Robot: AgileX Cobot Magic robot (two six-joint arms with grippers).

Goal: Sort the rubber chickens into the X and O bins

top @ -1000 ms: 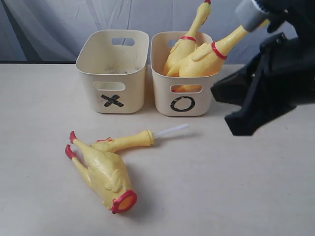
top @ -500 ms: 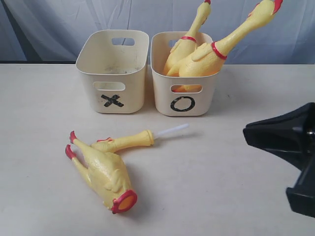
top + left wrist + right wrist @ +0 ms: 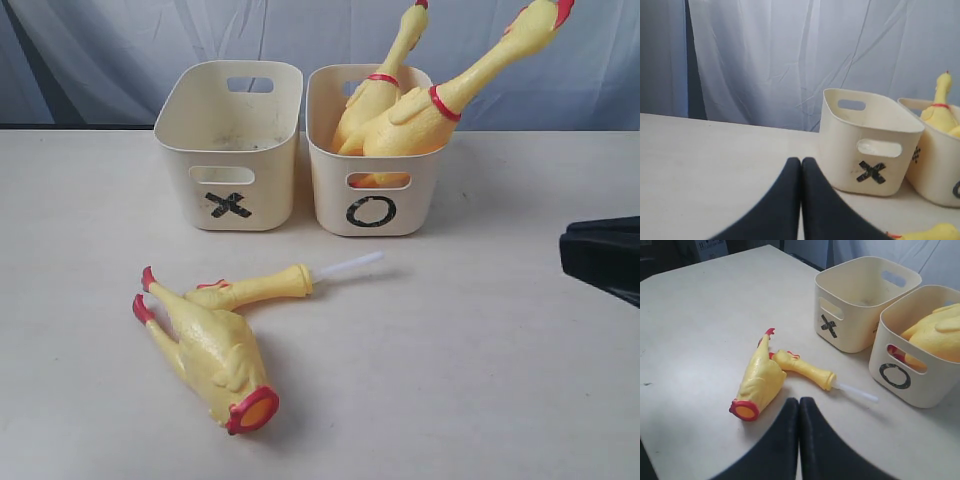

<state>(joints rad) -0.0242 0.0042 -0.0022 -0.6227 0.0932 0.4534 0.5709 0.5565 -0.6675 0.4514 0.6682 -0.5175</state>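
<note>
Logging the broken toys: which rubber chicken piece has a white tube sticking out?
The slim fragment lying on the table before the X bin; the headless body beside it ends in a red-rimmed hole, no tube.

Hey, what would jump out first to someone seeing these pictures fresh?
Two whole rubber chickens stand in the O bin, necks poking high above its rim. On the table in front of the X bin lie a headless chicken body and a slim fragment with a white tube, side by side.
</note>
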